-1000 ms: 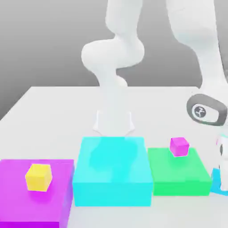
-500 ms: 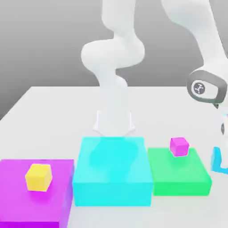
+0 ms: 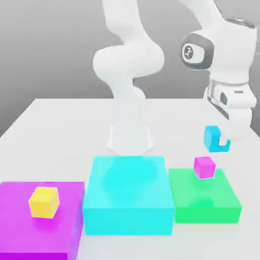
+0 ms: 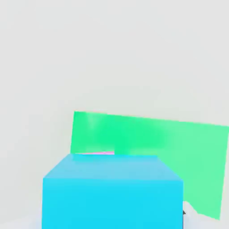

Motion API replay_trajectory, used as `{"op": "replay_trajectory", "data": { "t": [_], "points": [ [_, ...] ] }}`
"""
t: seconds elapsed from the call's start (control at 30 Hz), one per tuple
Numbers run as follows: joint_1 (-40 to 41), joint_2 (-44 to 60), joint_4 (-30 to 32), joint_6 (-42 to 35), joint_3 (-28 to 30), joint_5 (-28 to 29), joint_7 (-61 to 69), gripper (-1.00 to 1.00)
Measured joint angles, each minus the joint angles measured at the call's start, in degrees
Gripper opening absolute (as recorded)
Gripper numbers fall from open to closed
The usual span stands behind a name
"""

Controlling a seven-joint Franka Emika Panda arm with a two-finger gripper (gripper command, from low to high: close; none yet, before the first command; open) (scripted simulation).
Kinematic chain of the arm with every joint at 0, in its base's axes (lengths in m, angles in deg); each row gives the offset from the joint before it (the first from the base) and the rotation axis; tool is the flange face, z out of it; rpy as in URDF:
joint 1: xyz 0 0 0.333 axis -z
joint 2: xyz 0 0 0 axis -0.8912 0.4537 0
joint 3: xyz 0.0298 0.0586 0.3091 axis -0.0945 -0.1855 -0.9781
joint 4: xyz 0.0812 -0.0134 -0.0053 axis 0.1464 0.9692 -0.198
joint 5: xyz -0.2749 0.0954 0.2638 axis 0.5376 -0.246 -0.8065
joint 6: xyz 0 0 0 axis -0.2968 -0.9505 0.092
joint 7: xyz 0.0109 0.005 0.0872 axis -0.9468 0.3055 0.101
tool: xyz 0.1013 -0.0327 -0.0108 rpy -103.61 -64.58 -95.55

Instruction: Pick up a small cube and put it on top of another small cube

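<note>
The small cyan cube (image 3: 212, 137) hangs in the air with my gripper (image 3: 220, 142) shut on it. It is a little above the small magenta cube (image 3: 204, 166) and slightly toward the exterior view's right of it. That magenta cube rests on the green platform (image 3: 203, 200). In the hand view the cyan cube (image 4: 112, 192) looms close, with the green platform (image 4: 147, 138) beyond it. A thin pink sliver of the magenta cube (image 4: 100, 153) peeks over the cyan cube's top edge.
A big cyan block (image 3: 128, 195) stands in the middle. At the exterior view's left a flat magenta block (image 3: 20, 218) carries a yellow small cube (image 3: 44, 202). The robot's white base (image 3: 129, 137) rises behind the blocks. The white table (image 3: 61, 127) runs back to a grey wall.
The gripper has lifted the cyan cube from low at the exterior view's right edge and carried it up and leftward, to above the green platform. The other blocks have not moved.
</note>
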Motion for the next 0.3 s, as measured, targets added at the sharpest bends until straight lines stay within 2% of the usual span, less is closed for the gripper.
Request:
{"op": "replay_trajectory", "data": {
  "t": [0.17,0.2,0.3],
  "points": [
    [0.03,8.16,2.25,10.36,-0.24,0.36,0.51,-1.00],
    [0.18,9.92,2.56,12.44,-0.39,0.54,0.39,1.00],
    [0.18,9.92,2.56,12.44,-0.39,0.54,0.39,1.00]
  ]
}}
